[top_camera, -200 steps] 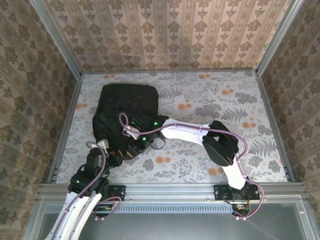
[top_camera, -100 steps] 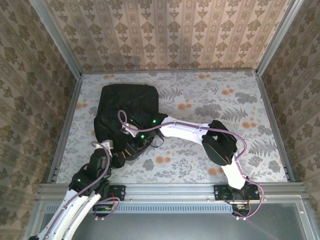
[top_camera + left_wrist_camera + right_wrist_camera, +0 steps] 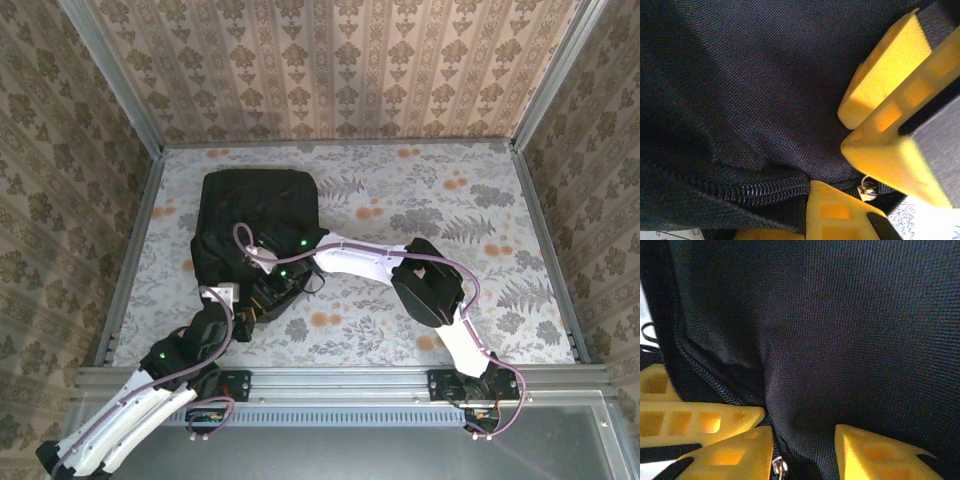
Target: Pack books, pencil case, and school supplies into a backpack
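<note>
Coarse-woven, lumpy black backpack (image 3: 255,215) runs lengthwise ahead of my left gripper (image 3: 800,225), seemingly clamped on its zip edge (image 3: 765,190); right gripper (image 3: 802,440) alongside stands parted.

Left end effector (image 3: 790,220) clamps the black backpack (image 3: 755,85) at its zip (image 3: 767,190); right end effector (image 3: 846,132) presses in just beside.

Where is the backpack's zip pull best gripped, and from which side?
Probably by the small metal zip pull itself, pinched across its thin tab, coming in from the near edge of the backpack. It sits at the end of the zip teeth there, standing out from the soft fabric.
</note>
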You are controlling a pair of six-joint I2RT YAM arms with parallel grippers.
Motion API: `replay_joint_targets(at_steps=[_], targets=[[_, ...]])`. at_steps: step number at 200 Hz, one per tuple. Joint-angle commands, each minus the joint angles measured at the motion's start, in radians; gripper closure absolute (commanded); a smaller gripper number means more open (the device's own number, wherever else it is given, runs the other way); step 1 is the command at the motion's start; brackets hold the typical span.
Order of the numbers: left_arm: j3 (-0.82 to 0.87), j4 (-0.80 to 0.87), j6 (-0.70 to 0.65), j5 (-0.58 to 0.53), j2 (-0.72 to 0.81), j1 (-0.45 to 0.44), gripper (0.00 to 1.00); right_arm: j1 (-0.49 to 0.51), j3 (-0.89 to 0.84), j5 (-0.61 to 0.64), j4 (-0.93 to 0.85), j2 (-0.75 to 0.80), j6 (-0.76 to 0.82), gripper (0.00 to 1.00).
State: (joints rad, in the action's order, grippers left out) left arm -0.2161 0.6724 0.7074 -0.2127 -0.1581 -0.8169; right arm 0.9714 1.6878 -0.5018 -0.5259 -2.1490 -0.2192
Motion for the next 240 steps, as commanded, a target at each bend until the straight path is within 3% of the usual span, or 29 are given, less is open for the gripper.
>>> replay_joint_targets(at_steps=[1,65,99,123,151,181,240], targets=[[-0.055,-0.040,-0.070,-0.084,-0.020,-0.022,1.00,0.026,0.013,-0.017,-0.088,-0.028,0.038,0.59],[-0.102,-0.007,-0.077,-0.160,-0.020,-0.036,1.00,0.062,-0.020,0.068,-0.138,-0.039,0.122,0.58],[-0.126,0.004,-0.078,-0.186,0.007,-0.036,1.00,0.079,-0.075,0.121,-0.099,-0.007,0.142,0.75],[-0.126,0.011,-0.076,-0.191,-0.007,-0.036,1.00,0.068,-0.160,0.154,0.016,0.067,0.108,0.89],[-0.129,0.022,-0.074,-0.210,-0.008,-0.036,1.00,0.034,-0.305,0.176,0.202,0.187,0.038,0.99],[-0.132,0.041,-0.062,-0.233,-0.011,-0.037,1.00,0.000,-0.482,0.172,0.427,0.320,-0.012,1.00],[-0.135,0.036,-0.062,-0.233,-0.032,-0.037,1.00,-0.043,-0.652,0.224,0.599,0.430,-0.051,1.00]])
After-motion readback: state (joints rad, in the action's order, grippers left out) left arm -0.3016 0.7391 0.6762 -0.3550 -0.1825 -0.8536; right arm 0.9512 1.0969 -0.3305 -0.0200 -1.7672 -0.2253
